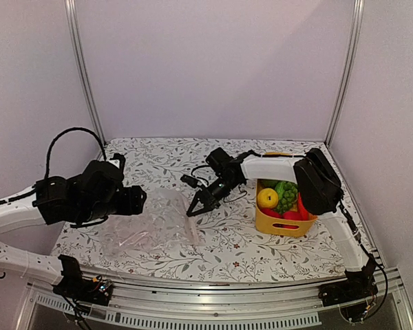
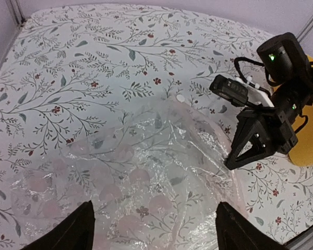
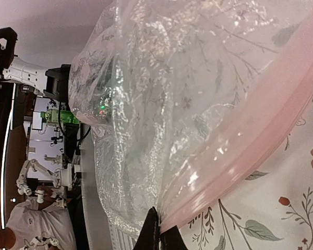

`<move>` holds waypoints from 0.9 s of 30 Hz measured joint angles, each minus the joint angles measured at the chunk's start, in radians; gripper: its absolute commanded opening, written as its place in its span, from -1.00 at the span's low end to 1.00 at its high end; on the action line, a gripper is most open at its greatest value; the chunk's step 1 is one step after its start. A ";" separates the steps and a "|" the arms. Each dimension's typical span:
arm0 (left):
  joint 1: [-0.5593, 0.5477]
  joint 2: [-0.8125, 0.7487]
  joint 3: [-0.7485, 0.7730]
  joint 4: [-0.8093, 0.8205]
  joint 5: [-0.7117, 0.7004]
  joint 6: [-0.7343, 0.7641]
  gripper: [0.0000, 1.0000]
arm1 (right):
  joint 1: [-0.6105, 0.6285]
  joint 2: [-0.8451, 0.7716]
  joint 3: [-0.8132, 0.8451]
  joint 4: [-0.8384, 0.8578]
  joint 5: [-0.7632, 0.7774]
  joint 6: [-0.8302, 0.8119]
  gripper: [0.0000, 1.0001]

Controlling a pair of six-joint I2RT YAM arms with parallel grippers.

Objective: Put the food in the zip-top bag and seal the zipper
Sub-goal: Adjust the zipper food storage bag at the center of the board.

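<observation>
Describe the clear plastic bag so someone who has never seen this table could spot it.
On the flowered table, look just left of the yellow basket. The bag lies there, the right gripper pinching its right edge. It is the only see-through, crinkly thing, with a pinkish strip along that edge.

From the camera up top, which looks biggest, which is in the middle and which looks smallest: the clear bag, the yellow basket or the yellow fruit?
Largest: clear bag, spread out wide.
Middle: yellow basket.
Smallest: yellow fruit, sitting inside the basket.
</observation>
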 measured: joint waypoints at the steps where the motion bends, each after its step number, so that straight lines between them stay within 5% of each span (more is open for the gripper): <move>1: 0.000 0.000 0.028 -0.006 -0.013 0.015 0.61 | 0.000 -0.038 -0.005 -0.024 0.048 -0.042 -1.00; 14: 0.006 0.018 0.380 0.031 -0.180 0.314 0.72 | 0.034 -0.594 0.027 -0.140 0.660 -0.531 -1.00; 27: 0.069 0.098 0.383 0.083 -0.151 0.509 0.74 | 0.321 -0.687 -0.443 -0.139 1.284 -1.047 -0.98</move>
